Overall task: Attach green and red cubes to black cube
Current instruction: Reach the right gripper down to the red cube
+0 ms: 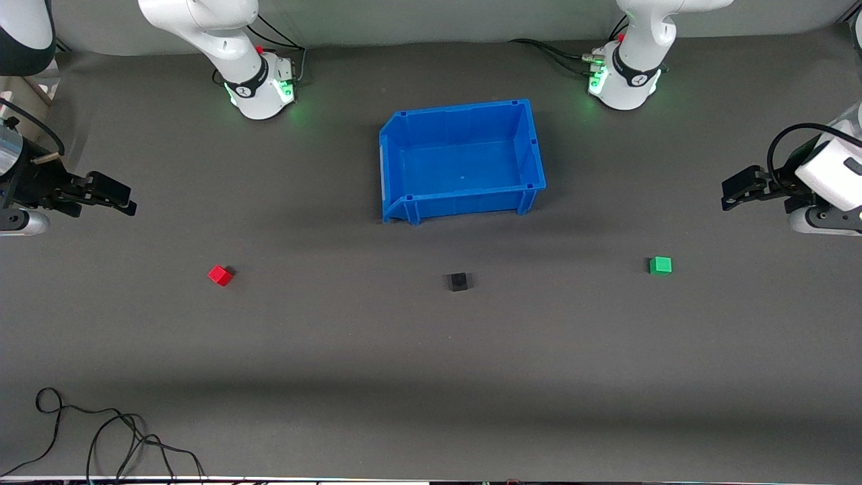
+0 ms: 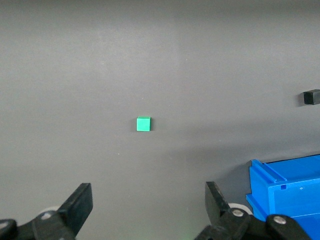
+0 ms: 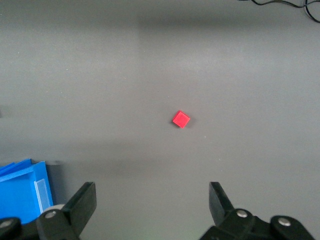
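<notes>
The black cube (image 1: pixel 458 281) lies on the grey mat, nearer to the front camera than the blue bin (image 1: pixel 465 201). The green cube (image 1: pixel 660 265) lies toward the left arm's end, the red cube (image 1: pixel 220 275) toward the right arm's end. My left gripper (image 1: pixel 731 192) is open and empty, up over the mat at its end of the table. Its wrist view shows its spread fingers (image 2: pixel 80 202), the green cube (image 2: pixel 143 123) and the black cube (image 2: pixel 311 96). My right gripper (image 1: pixel 124 199) is open and empty over the mat at its end. Its wrist view shows the red cube (image 3: pixel 181 119).
The blue bin is open-topped and empty, between the arm bases and the cubes; it also shows in the left wrist view (image 2: pixel 290 187) and the right wrist view (image 3: pixel 22 187). A black cable (image 1: pixel 101 431) lies at the mat's front corner, at the right arm's end.
</notes>
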